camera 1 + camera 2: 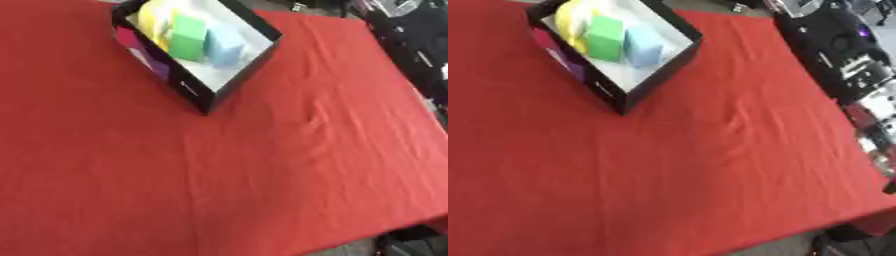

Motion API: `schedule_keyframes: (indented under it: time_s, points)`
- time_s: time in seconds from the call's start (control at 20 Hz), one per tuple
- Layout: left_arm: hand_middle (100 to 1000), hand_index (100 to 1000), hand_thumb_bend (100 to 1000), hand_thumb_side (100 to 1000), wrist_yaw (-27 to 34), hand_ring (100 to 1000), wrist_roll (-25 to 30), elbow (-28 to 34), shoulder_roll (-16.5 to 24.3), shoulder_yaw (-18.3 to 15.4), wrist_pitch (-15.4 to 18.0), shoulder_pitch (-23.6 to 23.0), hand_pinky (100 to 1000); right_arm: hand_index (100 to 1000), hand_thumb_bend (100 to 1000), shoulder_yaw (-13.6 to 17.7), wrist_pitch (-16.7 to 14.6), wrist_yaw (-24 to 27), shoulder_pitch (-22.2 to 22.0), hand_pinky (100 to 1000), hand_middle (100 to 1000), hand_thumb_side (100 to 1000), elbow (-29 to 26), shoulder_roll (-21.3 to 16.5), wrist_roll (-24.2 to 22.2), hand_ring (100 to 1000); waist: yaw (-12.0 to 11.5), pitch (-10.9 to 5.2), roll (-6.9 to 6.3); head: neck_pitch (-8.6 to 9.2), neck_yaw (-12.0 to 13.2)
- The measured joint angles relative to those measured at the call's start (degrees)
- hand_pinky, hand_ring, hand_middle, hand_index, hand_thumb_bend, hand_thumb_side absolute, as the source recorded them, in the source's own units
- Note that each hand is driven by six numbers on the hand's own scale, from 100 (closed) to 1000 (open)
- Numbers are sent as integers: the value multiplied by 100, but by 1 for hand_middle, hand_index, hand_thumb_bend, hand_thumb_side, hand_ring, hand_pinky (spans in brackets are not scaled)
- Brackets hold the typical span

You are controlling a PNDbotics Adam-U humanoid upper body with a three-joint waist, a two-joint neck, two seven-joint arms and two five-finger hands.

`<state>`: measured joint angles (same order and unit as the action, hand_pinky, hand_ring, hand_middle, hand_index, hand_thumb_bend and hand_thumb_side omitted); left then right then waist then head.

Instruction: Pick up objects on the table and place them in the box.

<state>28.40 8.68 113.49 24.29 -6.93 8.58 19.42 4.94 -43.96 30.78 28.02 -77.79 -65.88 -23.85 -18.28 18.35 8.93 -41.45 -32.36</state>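
Observation:
A black box (pixel 249 70) with a pale inside stands at the upper left of the red-clothed table (pixel 262 175). Inside it lie a yellow object (pixel 153 20), a green block (pixel 186 31) and a light blue block (pixel 226 44), side by side. The box's outer wall shows pink and purple patches (pixel 144 52). No loose object lies on the cloth in either view. Neither of my hands shows in either eye view.
The red cloth has a small wrinkle (pixel 315 112) right of the box. Dark equipment (pixel 842 55) stands beyond the table's right edge, and the floor shows past the lower right corner (pixel 842 240).

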Motion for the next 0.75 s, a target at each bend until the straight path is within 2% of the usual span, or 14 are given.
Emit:
schedule_keyframes:
  time_s: [0.25,0.4,0.6,0.75]
  points:
    - [691,748,100,651,-16,701,-46,0,87,-35,43,-170,794,978,100,623,241,1459,-852,885,792,100,-758,-330,-241,846,359,-184,-62,-67,357]
    - [691,748,100,650,-31,701,-83,0,97,-67,68,-252,793,978,100,1071,319,2067,-1490,878,788,100,-1254,-298,-319,838,523,-195,-179,-70,569]
    - [691,748,100,649,-64,700,-139,1,96,-109,124,-349,793,981,100,1639,572,2458,-2137,875,791,100,-2183,336,-234,835,643,-207,-335,-69,798]
    - [691,748,100,648,-81,700,-173,1,85,-143,159,-431,793,980,100,1920,1087,2410,-2251,872,790,100,-2892,1049,46,828,720,-207,-455,-55,943]
